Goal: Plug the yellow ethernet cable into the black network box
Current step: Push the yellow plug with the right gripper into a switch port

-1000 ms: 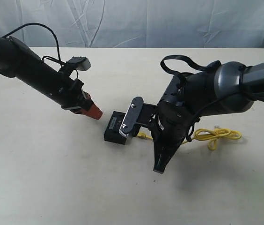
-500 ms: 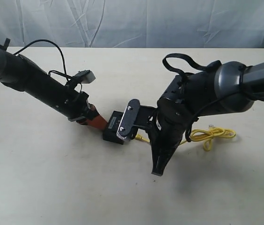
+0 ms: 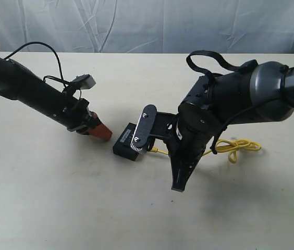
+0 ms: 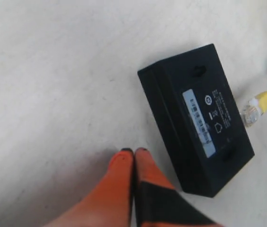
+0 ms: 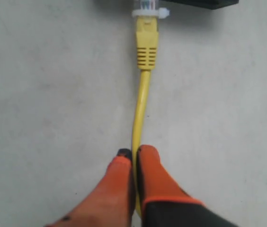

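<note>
Backed off the black box (image 4: 204, 113), the left claw (image 4: 133, 153) sits closed and empty beside it, while the right claw (image 5: 134, 152) pinches the yellow cable (image 5: 140, 104), its plug (image 5: 146, 7) just ahead at the box's edge; insertion looks unfinished and likely needs a straight push.

Surface: a broad pale cream surface (image 3: 58, 198) fills most of the exterior view. It is matte and plain, without pattern.
Texture: in the wrist views the same top looks slightly grainy, with faint specks and scuffs.
Backdrop: a pale grey-white cloth (image 3: 152, 23) hangs behind the far edge across the whole width, wrinkled with many creases and folds.
Far edge: surface and cloth meet in a straight, nearly level line near the top of the exterior view.
Light: even and diffuse. Soft, dim shadows lie on the cream top, and there is no hard glare.
</note>
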Tool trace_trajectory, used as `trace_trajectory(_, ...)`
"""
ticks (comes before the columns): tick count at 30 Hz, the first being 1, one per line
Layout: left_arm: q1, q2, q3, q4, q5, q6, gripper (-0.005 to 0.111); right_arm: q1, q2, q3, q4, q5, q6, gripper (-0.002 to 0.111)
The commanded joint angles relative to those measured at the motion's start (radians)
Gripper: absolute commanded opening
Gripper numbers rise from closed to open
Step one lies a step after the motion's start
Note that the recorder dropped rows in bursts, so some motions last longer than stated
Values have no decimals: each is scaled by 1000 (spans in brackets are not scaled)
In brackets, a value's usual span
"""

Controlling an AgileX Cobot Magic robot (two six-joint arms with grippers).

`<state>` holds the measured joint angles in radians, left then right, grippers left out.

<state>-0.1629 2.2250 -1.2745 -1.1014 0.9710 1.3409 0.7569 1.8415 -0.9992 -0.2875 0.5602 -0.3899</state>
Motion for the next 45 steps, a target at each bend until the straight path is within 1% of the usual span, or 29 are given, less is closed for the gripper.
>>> trace_trajectory(1, -1, 3, 3, -31, 16, 3, 0, 1, -3, -3, 15, -9, -4, -1)
trace_trajectory(13, -3, 3, 3, -57, 20, 4, 0, 1, 18, -3, 25, -19, -2, -1)
trace_trajectory(24, -39, 3, 3, -49, 20, 4, 0, 1, 18, -3, 27, -18, -2, -1)
trace_trajectory(40, -39, 3, 3, -43, 20, 4, 0, 1, 18, -3, 25, 7, 0, -1)
trace_trajectory(45, -39, 3, 3, -41, 20, 4, 0, 1, 18, -3, 27, -9, 0, -1)
